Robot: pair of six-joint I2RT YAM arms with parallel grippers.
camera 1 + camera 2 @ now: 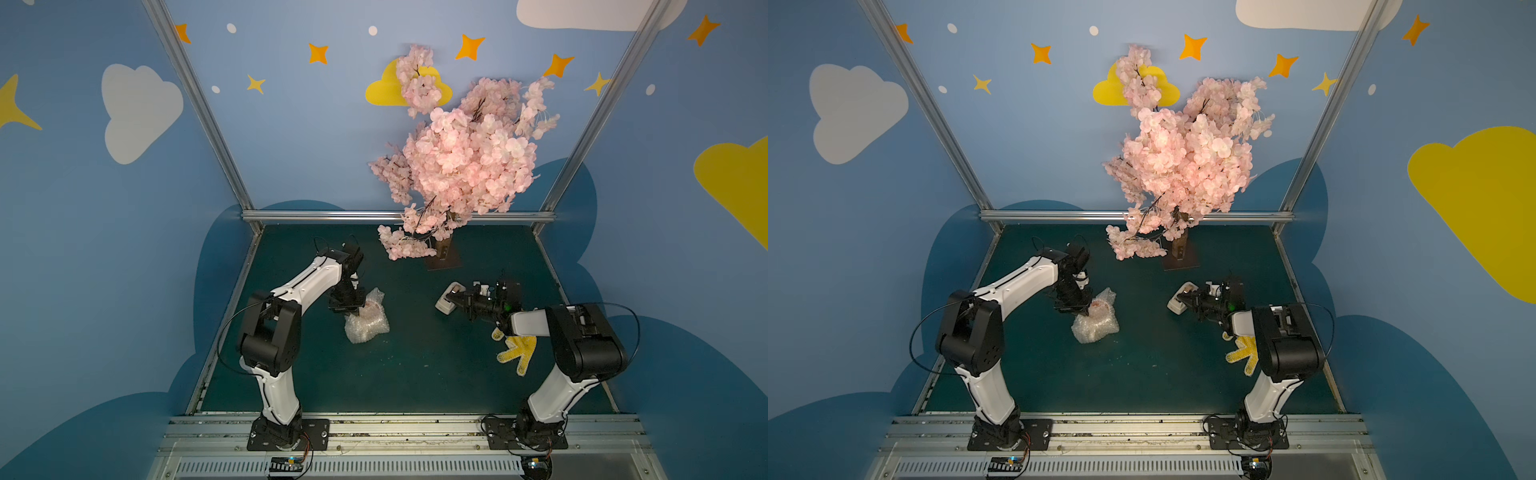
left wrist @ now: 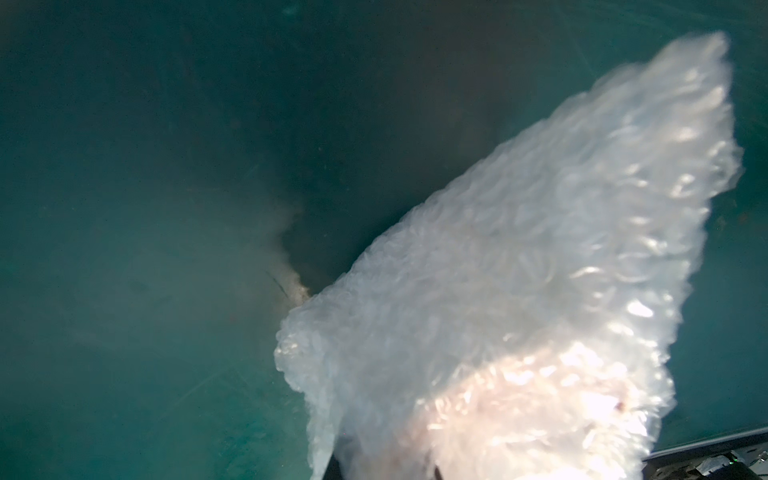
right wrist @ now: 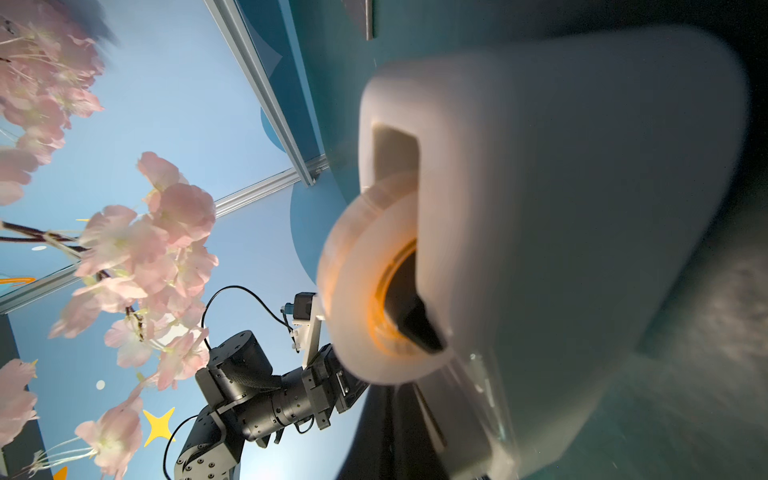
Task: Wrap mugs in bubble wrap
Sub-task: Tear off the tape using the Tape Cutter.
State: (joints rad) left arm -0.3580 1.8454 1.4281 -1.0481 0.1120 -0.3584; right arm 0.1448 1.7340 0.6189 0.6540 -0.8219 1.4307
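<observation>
Left wrist view is partly filled by the bubble wrap, a crumpled flap rising from the jaws at the frame's edge. A pinkish glow shows through it close to the jaws. Dark finger parts show on either side of the fold, so I judge the left end effector to be pinched narrowly on the bubble wrap; whether it also catches the rim beneath is hidden.

In both top views this end effector points down onto the left flank of the bundle, which rests on the green bench left of centre. The mug is inside, showing only as a reddish patch through the plastic just beside the fingers. The bundle's longer side seems to run from the back of the bench toward the front, with a loose flap standing up at the back. Which way the mug's handle or mouth points, I cannot tell.

Behind the centre stands a pink blossom tree. Right of centre, well apart from the bundle, lies the cream tape dispenser. The right end effector is against it, jaws closed, and the right wrist view shows one dark finger inside the tape roll's core. Whether it grips anything is unclear. A yellow dotted glove lies beneath that arm.

The left arm is plainly the nearer one. Any tape has to travel leftward across open bench to reach the bundle.
</observation>
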